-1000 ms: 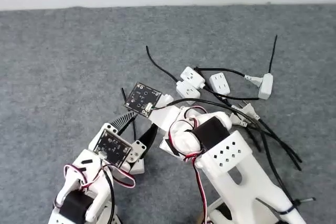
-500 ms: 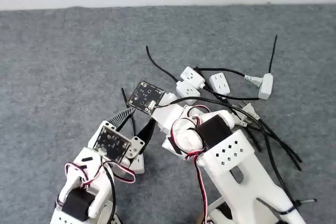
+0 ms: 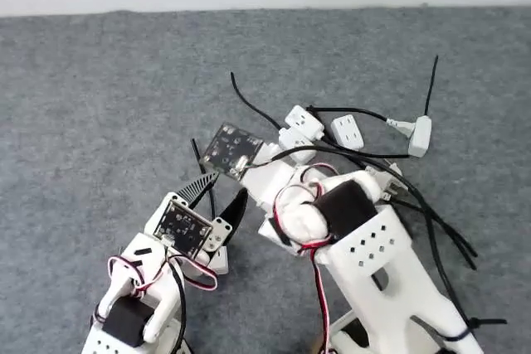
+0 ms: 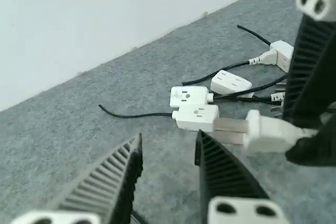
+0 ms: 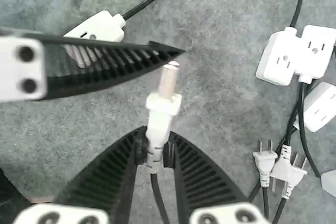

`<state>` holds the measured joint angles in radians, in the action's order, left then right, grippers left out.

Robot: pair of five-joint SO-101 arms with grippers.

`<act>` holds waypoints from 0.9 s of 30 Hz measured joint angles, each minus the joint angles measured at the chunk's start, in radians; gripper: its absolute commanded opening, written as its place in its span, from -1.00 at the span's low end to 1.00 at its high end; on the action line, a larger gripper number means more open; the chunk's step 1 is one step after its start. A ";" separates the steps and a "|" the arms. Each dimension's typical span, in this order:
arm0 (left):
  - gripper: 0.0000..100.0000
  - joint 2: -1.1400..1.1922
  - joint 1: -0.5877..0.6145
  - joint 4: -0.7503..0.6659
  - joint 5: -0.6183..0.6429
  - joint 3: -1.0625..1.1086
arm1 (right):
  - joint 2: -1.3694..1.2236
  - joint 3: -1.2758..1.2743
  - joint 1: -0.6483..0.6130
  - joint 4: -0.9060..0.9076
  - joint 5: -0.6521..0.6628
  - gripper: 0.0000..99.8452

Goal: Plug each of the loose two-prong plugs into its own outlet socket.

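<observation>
My right gripper [image 5: 155,145] is shut on a white two-prong plug [image 5: 160,106], its prongs [image 5: 169,74] pointing away from the wrist. In the left wrist view that plug [image 4: 265,132] hangs well above the carpet, prongs aimed toward a white socket [image 4: 197,117]. A second socket [image 4: 186,96] lies right behind the first. My left gripper [image 4: 168,145] stands open and holds nothing; one of its ridged fingers [image 5: 105,64] crosses just beyond the prongs. From above, the sockets [image 3: 300,132] sit together mid-table, and two loose plugs [image 5: 277,163] lie beside them.
Black cords [image 3: 431,221] tangle over the grey carpet on the right. Two further white sockets [image 3: 347,132] [image 3: 421,136] lie there. Another socket [image 5: 97,30] rests behind the left finger. A pale wall [image 4: 105,14] borders the far edge.
The right arm has shifted slightly up and to the right with the plug in it. The left arm has nudged a little toward it.
</observation>
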<state>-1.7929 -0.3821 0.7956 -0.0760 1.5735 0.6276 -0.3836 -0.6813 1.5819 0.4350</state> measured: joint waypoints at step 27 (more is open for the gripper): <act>-0.66 0.000 -0.051 0.132 -0.061 -0.150 | 0.000 -0.023 0.028 -0.043 -0.015 -0.98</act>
<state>-1.7929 -0.4327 0.9275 -0.1373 1.4231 0.6276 -0.4066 -0.6536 1.5390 0.4196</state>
